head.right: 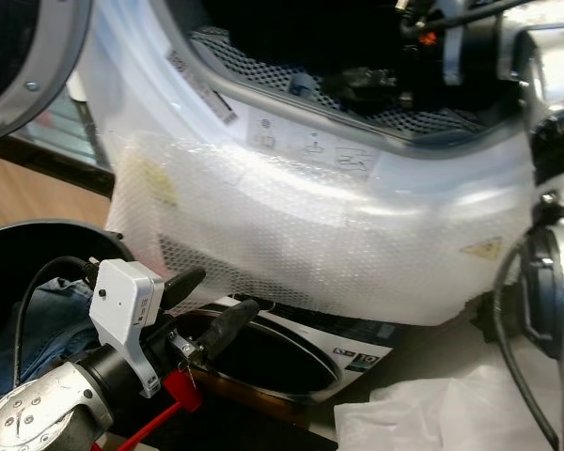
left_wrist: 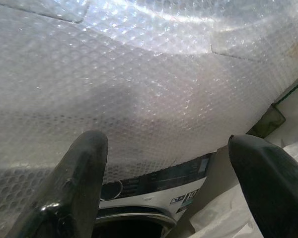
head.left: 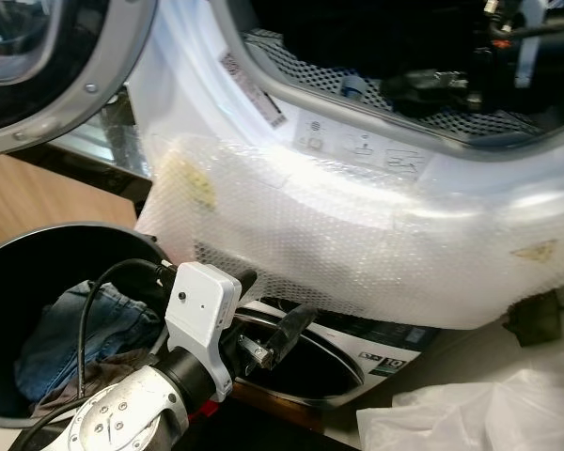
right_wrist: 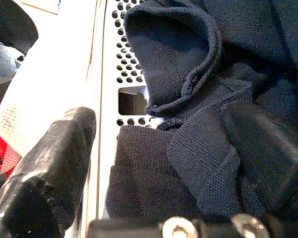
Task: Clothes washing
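The washing machine has its front wrapped in bubble wrap, and its drum opening sits at the top. My right arm reaches into the drum. There my right gripper is open, its fingers spread wide on either side of a dark navy knit garment lying on the perforated drum wall. My left gripper hovers open and holds nothing, low in front of the machine beside a black basket. Blue jeans lie in that basket.
The round washer door stands open at the upper left. Below the bubble wrap shows a washer control panel with a dark round opening. A crumpled white plastic bag lies at the lower right. A wooden surface is at the left.
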`<state>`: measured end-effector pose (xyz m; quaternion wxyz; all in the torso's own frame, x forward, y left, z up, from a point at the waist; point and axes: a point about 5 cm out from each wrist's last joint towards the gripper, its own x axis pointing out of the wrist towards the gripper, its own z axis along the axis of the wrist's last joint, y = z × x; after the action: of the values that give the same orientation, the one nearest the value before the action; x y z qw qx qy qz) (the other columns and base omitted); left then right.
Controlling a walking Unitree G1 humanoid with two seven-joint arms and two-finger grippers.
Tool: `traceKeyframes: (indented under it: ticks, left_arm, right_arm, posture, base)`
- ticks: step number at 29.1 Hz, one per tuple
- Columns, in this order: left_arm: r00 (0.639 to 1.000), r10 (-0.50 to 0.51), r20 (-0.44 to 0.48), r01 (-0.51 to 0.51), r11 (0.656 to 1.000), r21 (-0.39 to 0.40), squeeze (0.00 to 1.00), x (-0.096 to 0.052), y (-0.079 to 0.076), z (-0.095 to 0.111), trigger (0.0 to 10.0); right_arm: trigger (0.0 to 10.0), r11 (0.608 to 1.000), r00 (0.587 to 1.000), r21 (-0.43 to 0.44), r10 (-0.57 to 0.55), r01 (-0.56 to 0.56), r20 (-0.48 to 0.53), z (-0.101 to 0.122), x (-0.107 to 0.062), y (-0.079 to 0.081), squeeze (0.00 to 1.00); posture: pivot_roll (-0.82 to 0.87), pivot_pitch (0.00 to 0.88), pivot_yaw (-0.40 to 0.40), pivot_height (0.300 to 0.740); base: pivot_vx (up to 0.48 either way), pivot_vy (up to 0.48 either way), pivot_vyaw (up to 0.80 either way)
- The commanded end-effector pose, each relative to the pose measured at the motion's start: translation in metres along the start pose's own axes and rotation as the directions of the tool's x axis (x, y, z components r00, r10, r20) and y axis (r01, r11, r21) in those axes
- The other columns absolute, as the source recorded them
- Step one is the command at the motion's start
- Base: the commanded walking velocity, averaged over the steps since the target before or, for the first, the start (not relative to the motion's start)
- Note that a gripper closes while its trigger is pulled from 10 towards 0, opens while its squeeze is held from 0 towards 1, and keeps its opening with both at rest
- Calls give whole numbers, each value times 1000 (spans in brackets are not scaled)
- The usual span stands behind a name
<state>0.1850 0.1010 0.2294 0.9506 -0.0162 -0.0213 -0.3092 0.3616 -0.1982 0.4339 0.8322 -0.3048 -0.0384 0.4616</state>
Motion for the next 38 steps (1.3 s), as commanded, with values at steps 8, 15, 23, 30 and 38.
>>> traceKeyframes:
  ticks: [8,15,23,30,38]
  left_arm:
    - [1000,-26,1,26,1000,-5,0,-1,-4,0,10000]
    - [999,-36,5,36,999,-6,0,2,-3,1,10000]
    - [999,-32,7,32,999,-9,0,2,-4,1,10000]
    - [1000,-27,11,27,1000,-10,0,3,-3,1,10000]
    - [999,-31,17,31,999,-14,0,5,-3,1,10000]
  right_arm:
    - [10000,998,998,-30,-56,56,13,2,-43,-9,0]
    - [10000,986,998,-163,-31,39,55,17,-43,-2,0]
    - [10000,991,991,-126,-30,47,131,20,-30,7,0]
    - [10000,994,973,-90,-46,68,225,23,-5,32,0]
    - [10000,987,959,-56,-133,151,251,29,6,52,0]
  posture:
    - [39,175,-211,740]
    - [32,176,-207,740]
    - [34,178,-210,740]
    - [29,176,-213,740]
    - [17,169,-217,740]
  base:
    - [0,0,0]
    - [0,0,0]
    - [0,0,0]
    - [0,0,0]
    - [0,0,0]
